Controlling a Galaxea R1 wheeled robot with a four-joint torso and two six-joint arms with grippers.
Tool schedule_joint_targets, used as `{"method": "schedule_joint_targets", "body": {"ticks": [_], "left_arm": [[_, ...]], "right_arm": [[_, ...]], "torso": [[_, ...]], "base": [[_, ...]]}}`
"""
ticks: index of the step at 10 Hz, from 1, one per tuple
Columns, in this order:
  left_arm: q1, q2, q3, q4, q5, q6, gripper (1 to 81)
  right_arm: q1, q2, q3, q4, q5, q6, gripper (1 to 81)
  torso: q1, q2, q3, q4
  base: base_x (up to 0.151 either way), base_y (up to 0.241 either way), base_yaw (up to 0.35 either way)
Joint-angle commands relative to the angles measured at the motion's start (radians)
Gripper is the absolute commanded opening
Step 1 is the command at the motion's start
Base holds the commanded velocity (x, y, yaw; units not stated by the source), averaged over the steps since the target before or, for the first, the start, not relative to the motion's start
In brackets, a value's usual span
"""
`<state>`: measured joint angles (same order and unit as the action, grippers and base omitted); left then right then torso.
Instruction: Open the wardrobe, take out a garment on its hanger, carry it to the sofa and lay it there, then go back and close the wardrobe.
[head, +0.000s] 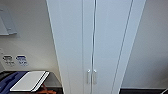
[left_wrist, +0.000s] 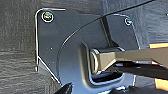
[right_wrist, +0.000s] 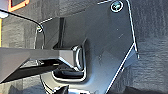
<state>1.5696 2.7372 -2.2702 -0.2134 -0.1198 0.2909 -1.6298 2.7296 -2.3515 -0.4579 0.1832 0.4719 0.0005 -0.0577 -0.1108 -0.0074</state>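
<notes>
The wardrobe (head: 100, 42) stands straight ahead in the head view, a tall narrow white cabinet. Both of its panelled doors are shut, with a thin dark seam between them. Its two small vertical white handles (head: 91, 76) sit side by side low in that view. Both wrist views look down on dark grey carpet past the robot's own dark plate and bar. The garment, its hanger and the sofa are hidden from these views.
A dark low table (head: 30, 82) stands to the wardrobe's left, carrying a flat white board (head: 28, 81), blue cloth (head: 8, 81) and something orange (head: 46, 90). Two small signs are on the pale wall at left. Plain wall lies to the wardrobe's right.
</notes>
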Motion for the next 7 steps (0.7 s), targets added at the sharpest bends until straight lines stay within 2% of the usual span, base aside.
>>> {"method": "schedule_joint_targets", "body": {"ticks": [1, 4, 7], "left_arm": [[-0.030, -0.016, 0.014, 0.006, 0.063, 0.008, 81.1], [-0.035, -0.045, 0.073, 0.006, 0.066, 0.007, 81.1], [-0.071, -0.188, 0.274, 0.003, 0.063, 0.005, 81.1]], "right_arm": [[0.027, -0.023, 0.017, -0.013, -0.042, 0.001, 81.1], [0.035, -0.066, 0.091, -0.015, -0.030, -0.004, 81.1], [0.079, -0.253, 0.351, -0.016, -0.027, 0.002, 81.1]], "torso": [[0.000, 0.000, 0.000, 0.000], [0.001, 0.000, 0.000, 0.000], [0.001, 0.000, 0.000, 0.000]], "base": [[0.000, 0.000, 0.000], [0.000, 0.000, 0.000], [0.000, 0.000, 0.000]]}}
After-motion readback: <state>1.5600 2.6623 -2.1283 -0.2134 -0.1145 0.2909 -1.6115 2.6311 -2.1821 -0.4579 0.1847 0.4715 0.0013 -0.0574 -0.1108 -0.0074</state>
